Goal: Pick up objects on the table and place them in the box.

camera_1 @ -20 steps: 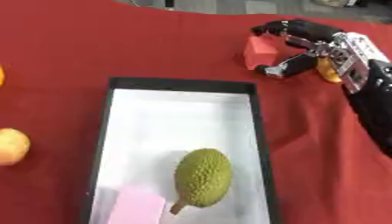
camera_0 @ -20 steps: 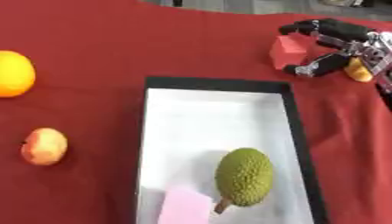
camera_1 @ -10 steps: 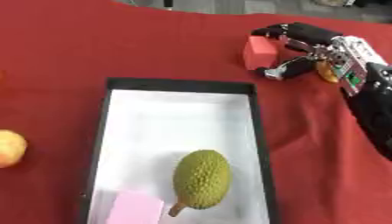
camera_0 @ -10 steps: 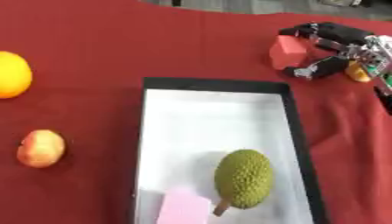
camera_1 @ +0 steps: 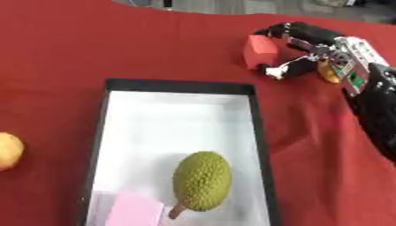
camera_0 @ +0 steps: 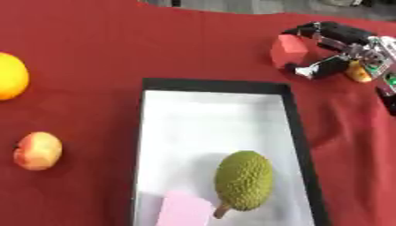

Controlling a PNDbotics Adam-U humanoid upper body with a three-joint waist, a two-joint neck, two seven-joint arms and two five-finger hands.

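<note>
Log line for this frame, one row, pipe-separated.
right robot hand: curled round red block | box: spiky green fruit, pink block | cloth: orange, peach

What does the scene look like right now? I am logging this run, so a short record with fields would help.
surface: red cloth
box: black-rimmed box, white inside
in box: green bumpy fruit; pink block
outside box, left: orange fruit; peach-coloured fruit
right hand: fingers and thumb curled round the red block, beyond the box's far right corner
left hand: not in view
</note>
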